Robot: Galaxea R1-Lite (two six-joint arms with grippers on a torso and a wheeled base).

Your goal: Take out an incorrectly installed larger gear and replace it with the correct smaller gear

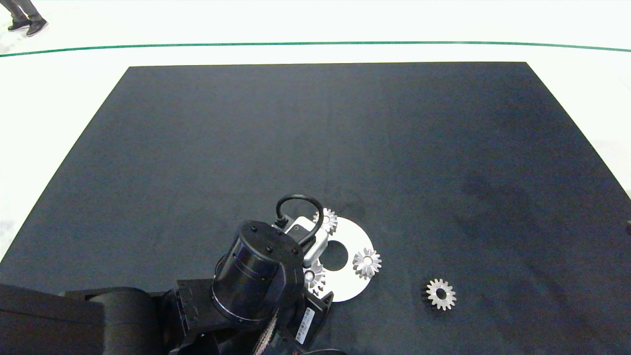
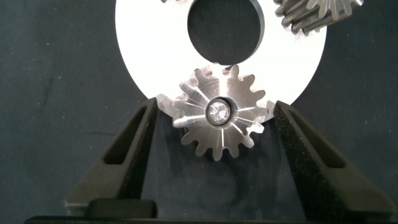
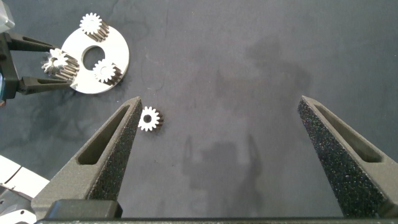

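Observation:
A white disc plate (image 1: 362, 239) with a centre hole lies on the black mat and carries three silver gears. The larger gear (image 2: 221, 115), with rounded teeth, sits at the plate's near rim (image 2: 140, 56). My left gripper (image 2: 216, 106) is open and straddles it, one finger on each side, not touching. In the head view this gear (image 1: 314, 279) is partly hidden under the left arm. The smaller gear (image 1: 441, 294), wide-bored, lies alone on the mat right of the plate, also seen as smaller gear (image 3: 149, 118). My right gripper (image 3: 219, 102) hangs open and empty high above the mat.
Two other gears stand on the plate, one at the back (image 1: 326, 220) and one on the right (image 1: 367, 263). The black mat (image 1: 345, 138) ends at white floor. A person's shoes (image 1: 27, 24) show at the far left corner.

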